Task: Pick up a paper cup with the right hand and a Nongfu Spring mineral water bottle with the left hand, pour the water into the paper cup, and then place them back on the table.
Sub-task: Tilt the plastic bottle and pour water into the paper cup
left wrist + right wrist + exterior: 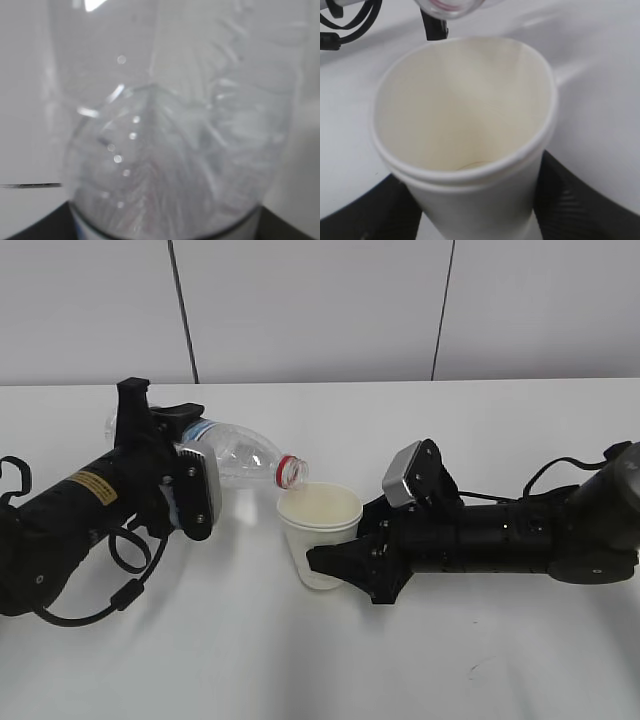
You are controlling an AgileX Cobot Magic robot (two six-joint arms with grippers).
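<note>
Exterior: the left claw (190, 480) pinched the bottle (235, 455), tipped nearly level, mouth over the cup (320, 535) clamped in the right claw (335, 565) on the tabletop (300, 660). Left wrist: bottle (175, 140) filled the frame. Right wrist: cup (465, 125) upright between the fingers (570, 200).

- Both arms are matte black with chunky cylindrical bodies.
- The left hand (190, 455) has a yellow sticker with dark print on its barrel, over at 9 o'clock from the wrist.
- It also has a grey plate with a few small dark screws, and black cables looping underneath at roughly 7 o'clock.
- The right hand (335, 562) has angular black fingers and a grey-silver rectangular plate at 12 o'clock.
- Thin black cable arcs along its ribbed forearm toward 3 o'clock.
</note>
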